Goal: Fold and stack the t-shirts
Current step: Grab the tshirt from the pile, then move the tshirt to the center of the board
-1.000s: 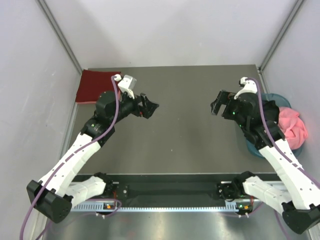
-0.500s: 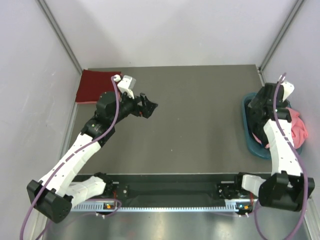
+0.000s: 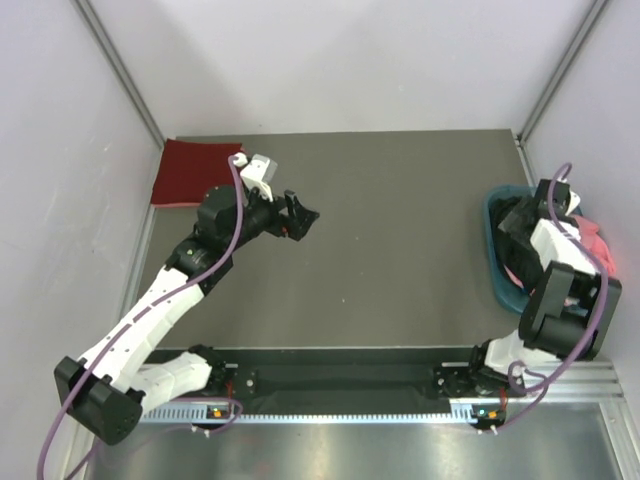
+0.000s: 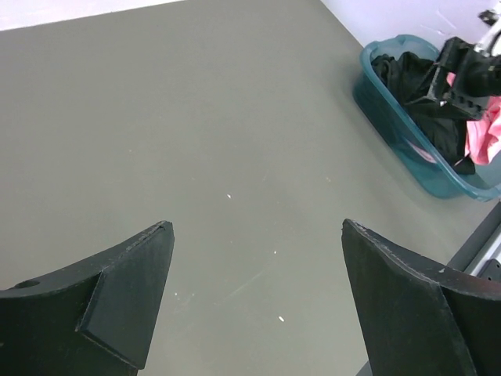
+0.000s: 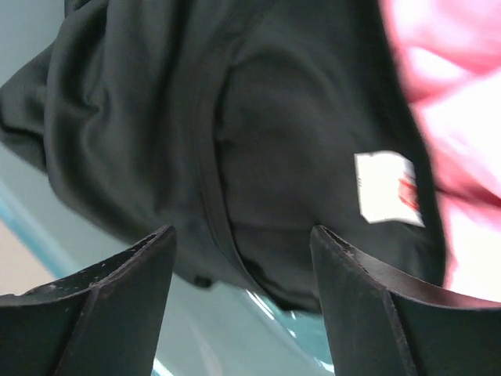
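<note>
Right gripper point(image 5: 241, 235) is hanging with its fingers spread wide, down inside the teal basket point(image 3: 493, 262) at the right edge of the tabletop point(image 3: 400, 230). It is pointing at the black t-shirt point(image 5: 141, 117). Nothing is sitting between the fingers; the cloth is showing beyond them, not pinched.

- Black t-shirt is lying crumpled on the tabletop side of the basket. The pink t-shirt point(image 5: 462, 102) is bunching against it on the outer side.
- A raised seam is running down the black cloth between the two fingers. Probably the gripper is lining up there because a ridge gives a firmer bite than flat cloth.
- White label point(image 5: 385, 188) is showing on the black cloth near the pink; likely the neck area, though I cannot confirm it.
- Left gripper point(image 4: 256, 227) is also wide open and empty, hovering over the left-centre of the tabletop and facing across the bare middle toward the basket. It is staying parked there while the right gripper works at the shirt.
- Dark red t-shirt point(image 3: 190, 172) is lying folded flat at the far left corner, seemingly as the start of the stack and away from the working area.

Concern: black and pink cloth are pressing together, so lifting one may drag the other.
</note>
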